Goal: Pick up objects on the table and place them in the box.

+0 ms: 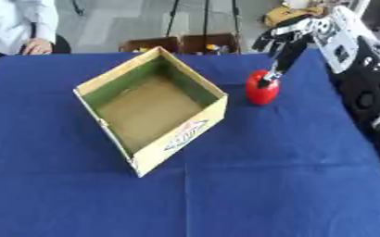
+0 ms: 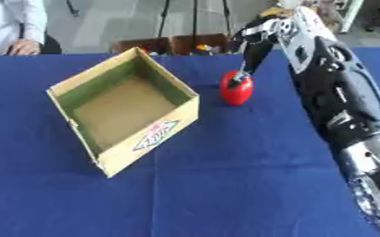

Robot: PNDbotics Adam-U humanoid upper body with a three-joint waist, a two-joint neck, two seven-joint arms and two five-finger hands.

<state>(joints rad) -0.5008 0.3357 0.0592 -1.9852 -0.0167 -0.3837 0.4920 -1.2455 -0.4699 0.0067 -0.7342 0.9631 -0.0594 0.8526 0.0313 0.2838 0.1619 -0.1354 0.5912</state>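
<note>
Right of the cardboard box point(image 1: 144, 152): my right hand point(image 1: 290, 39) over a red apple point(image 1: 261, 92).
Fingers reach down onto the apple's top, can't tell if I'm actually gripping.

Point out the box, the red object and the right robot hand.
box point(image 1: 195, 131): left eye view, front wall.
red object point(image 1: 261, 94): left eye view, body.
right robot hand point(image 2: 254, 44): right eye view, fingers.

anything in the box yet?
No. The box shows only its bare floor; the red object sits on the blue cloth beside it.
</note>
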